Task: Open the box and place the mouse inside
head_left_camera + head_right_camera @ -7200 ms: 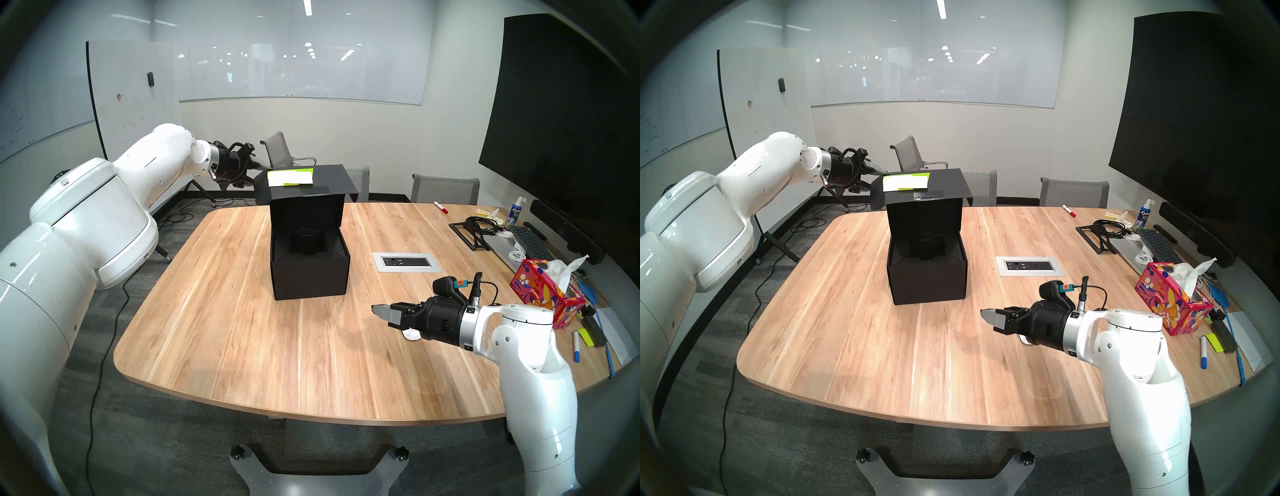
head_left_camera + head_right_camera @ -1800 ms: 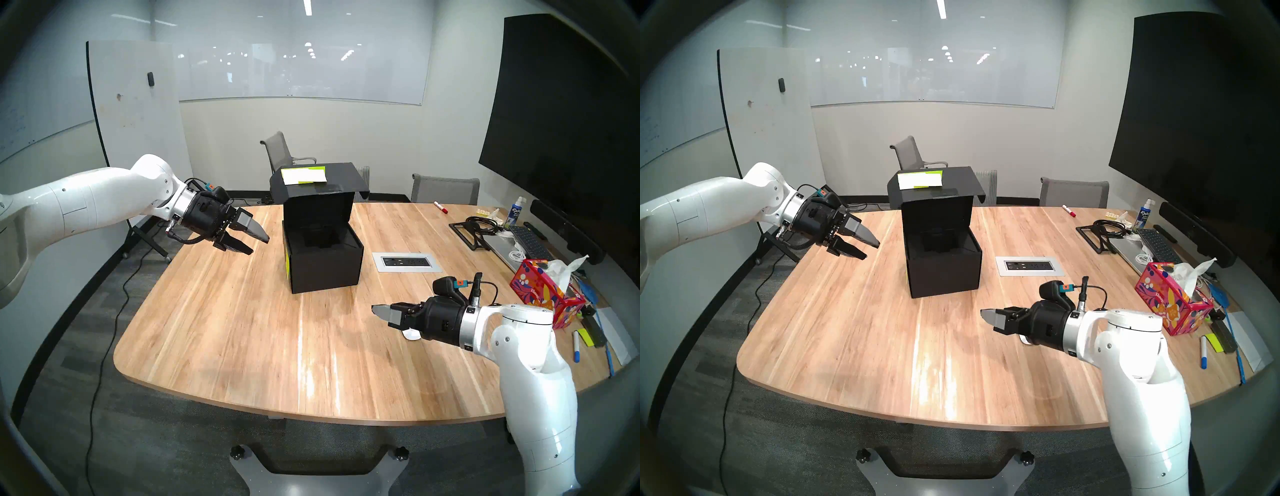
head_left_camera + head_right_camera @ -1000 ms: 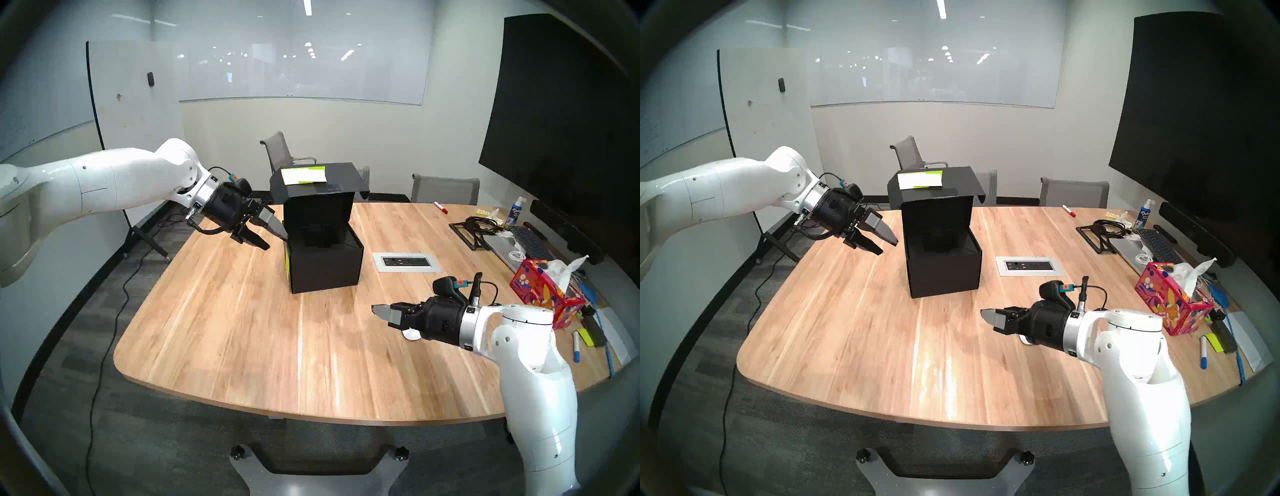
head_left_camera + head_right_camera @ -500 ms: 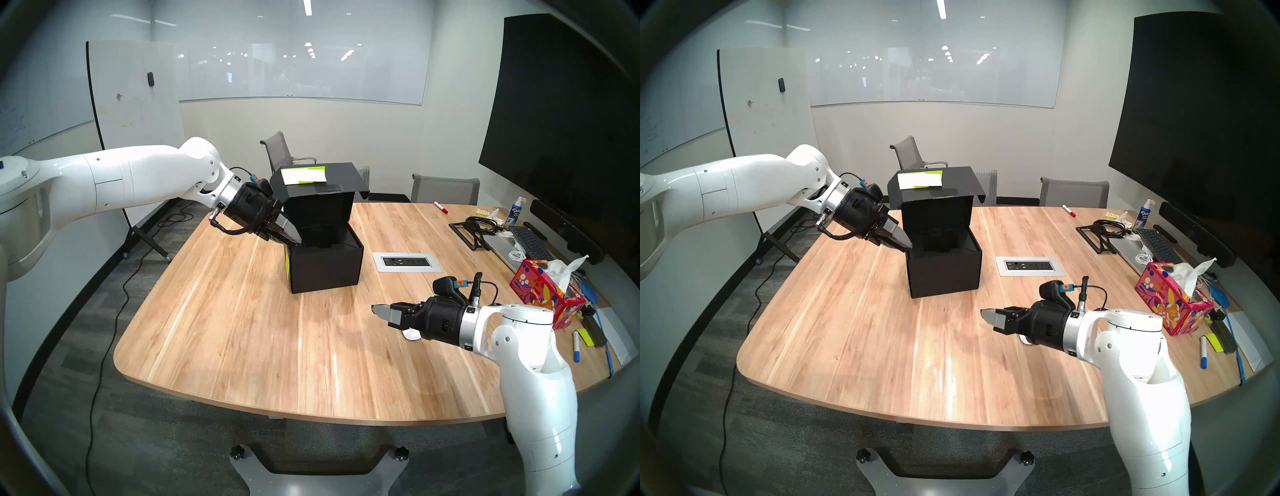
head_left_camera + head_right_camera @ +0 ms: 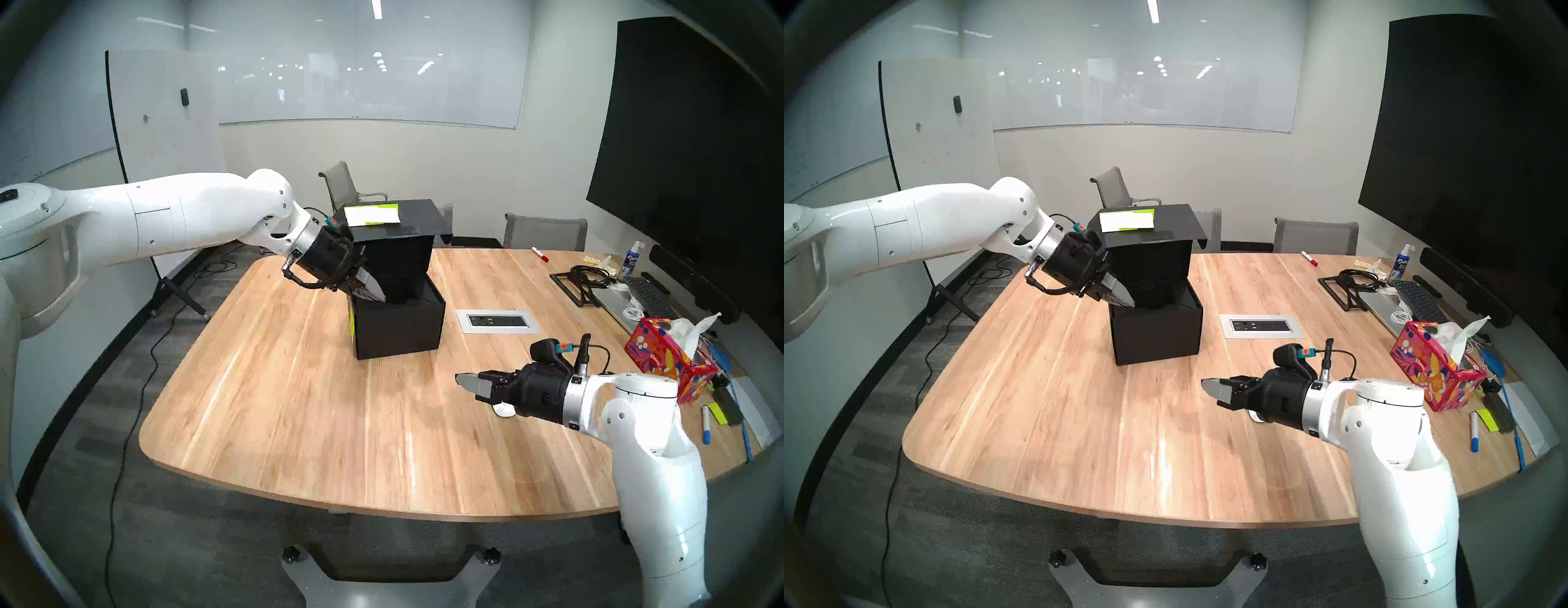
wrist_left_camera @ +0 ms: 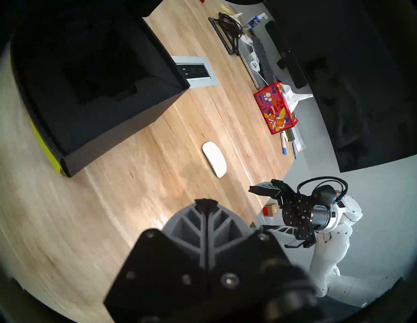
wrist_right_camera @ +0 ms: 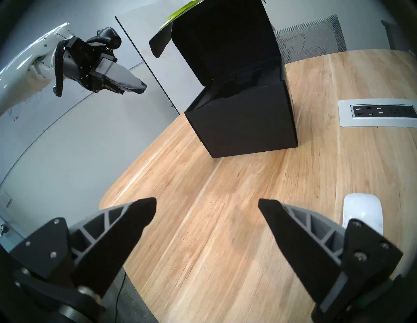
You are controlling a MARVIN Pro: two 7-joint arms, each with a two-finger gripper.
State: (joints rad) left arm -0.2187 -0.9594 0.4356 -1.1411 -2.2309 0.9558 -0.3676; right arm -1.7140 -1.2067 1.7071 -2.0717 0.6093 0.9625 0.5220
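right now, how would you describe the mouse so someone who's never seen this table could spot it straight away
Start at the wooden table and the open black box at its middle. Nearer the robot and to the right, under the right gripper, lies the mouse: a flat, smooth white oval on bare wood. Unlike the crumpled white tissue in the red floral tissue box, it is glossy and low.

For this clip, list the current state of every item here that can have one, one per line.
box: open, lid standing up at the back, upright on the table
mouse: lying flat on the table, outside the box, not held
left end effector: shut, empty, at the box's left rim
right end effector: open, empty, above the table beside the mouse
tissue box: tissue sticking out of the top
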